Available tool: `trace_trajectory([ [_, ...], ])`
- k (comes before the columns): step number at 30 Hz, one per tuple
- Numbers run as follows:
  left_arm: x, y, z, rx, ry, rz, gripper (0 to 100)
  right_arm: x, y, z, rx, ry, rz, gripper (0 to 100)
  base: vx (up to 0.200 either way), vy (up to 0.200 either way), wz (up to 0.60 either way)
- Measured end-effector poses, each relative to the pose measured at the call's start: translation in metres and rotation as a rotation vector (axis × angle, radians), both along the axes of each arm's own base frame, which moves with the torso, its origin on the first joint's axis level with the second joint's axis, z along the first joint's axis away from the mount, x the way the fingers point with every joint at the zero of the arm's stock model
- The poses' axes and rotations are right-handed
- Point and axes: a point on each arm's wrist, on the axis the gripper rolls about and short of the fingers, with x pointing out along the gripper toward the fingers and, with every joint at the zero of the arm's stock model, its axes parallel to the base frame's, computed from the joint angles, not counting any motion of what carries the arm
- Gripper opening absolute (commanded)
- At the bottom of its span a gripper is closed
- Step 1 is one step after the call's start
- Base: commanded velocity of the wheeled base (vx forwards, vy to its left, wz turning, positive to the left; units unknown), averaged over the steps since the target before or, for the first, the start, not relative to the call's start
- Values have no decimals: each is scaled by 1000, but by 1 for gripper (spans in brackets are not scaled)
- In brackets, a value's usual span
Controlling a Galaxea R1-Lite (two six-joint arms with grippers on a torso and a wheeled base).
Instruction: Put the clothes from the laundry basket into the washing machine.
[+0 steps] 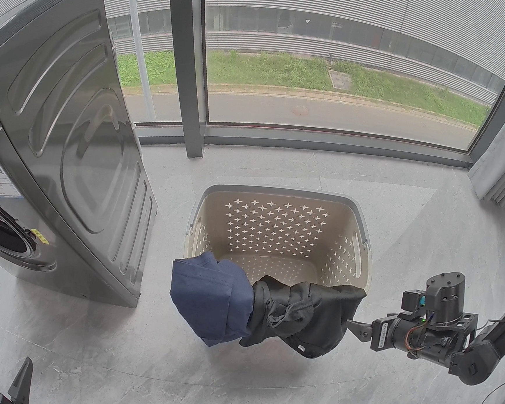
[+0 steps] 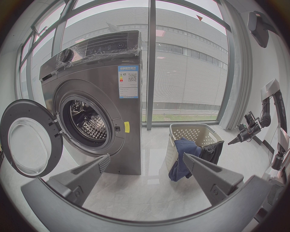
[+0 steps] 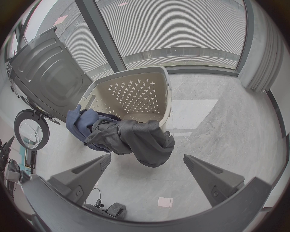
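Blue garment [image 1: 211, 304], black garment [image 1: 306, 318] over rim of beige laundry basket [image 1: 282, 192]

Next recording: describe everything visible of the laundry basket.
The laundry basket is cream plastic, rectangular with rounded corners, with star-shaped holes in its walls and slot handles at the sides. It stands upright on the grey floor beside the washing machine. A blue garment and a dark grey garment hang over its near rim; its bottom lies bare.
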Motion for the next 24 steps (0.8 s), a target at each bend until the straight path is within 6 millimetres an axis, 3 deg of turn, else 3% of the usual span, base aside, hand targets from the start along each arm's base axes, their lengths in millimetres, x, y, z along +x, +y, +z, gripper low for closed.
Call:
trace_trajectory([
  [24, 0, 0, 0, 0, 0, 0, 100, 70, 39, -57, -8, 11, 17, 100, 0, 0, 0],
])
